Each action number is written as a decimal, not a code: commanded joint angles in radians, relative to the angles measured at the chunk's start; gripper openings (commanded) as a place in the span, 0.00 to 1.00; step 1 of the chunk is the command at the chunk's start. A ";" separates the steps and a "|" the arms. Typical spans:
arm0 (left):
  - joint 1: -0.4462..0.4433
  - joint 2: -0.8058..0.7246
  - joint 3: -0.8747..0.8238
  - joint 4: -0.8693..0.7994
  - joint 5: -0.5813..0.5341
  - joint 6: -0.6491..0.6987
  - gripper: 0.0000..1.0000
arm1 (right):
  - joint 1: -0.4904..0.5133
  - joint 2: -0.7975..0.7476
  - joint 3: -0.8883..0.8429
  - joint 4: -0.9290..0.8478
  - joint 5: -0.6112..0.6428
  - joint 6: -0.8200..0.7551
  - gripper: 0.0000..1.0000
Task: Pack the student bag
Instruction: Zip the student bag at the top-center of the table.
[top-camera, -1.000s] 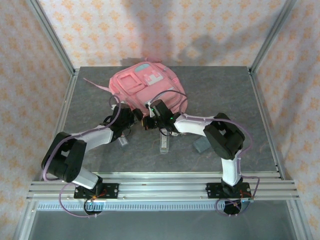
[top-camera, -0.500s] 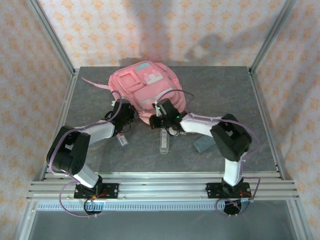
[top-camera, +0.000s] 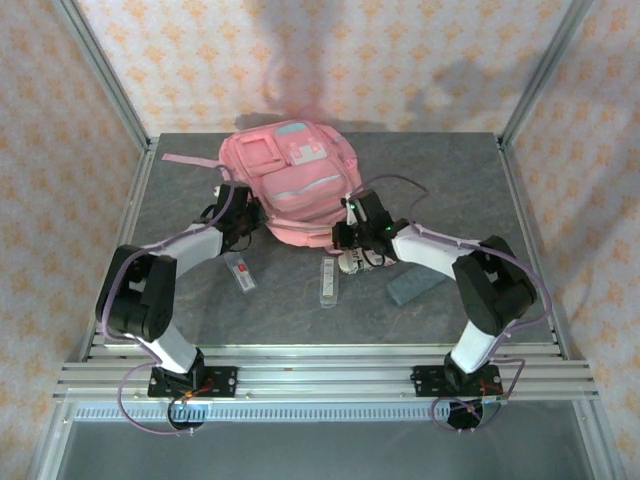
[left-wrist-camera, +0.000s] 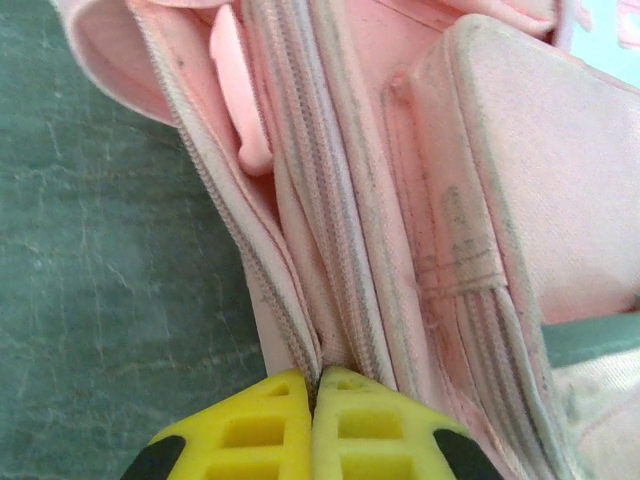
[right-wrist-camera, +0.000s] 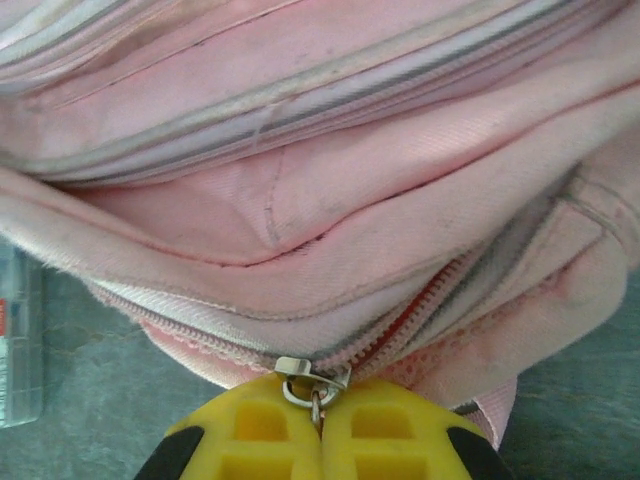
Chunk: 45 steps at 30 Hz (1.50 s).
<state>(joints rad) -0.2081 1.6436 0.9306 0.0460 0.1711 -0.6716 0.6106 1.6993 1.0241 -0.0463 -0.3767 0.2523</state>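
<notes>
student bag (top-camera: 290, 180), a large pink fabric backpack: left gripper (left-wrist-camera: 313, 378) pinches its zip seam (left-wrist-camera: 296, 325) to anchor it, while right gripper (right-wrist-camera: 320, 398) clamps the metal zip pull (right-wrist-camera: 297, 388), apparently for unzipping.

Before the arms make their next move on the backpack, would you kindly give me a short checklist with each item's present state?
1. Right gripper shut on the zip pull: ok, the metal ring sits between the yellow fingertips.
2. Left gripper shut on the backpack: ok, it pinches the fabric edge beside a zip.
3. Opening wide enough for packing: cannot tell.
4. Backpack resting on the table: ok.
5. Clear tube, grey block and small packet lying on the table outside the backpack: ok.
</notes>
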 joint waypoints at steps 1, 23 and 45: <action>0.025 0.047 0.133 -0.012 -0.065 0.055 0.00 | 0.073 0.030 0.068 -0.001 -0.028 0.034 0.00; -0.082 -0.309 -0.272 0.108 -0.006 -0.154 0.72 | 0.216 0.233 0.275 0.149 -0.157 0.150 0.00; -0.025 -0.183 -0.190 0.070 -0.082 -0.052 0.00 | -0.020 -0.014 -0.054 0.065 -0.061 0.077 0.00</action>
<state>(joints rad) -0.3054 1.4982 0.7193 0.1432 0.1814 -0.7906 0.6964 1.7756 1.0412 0.0696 -0.5034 0.3565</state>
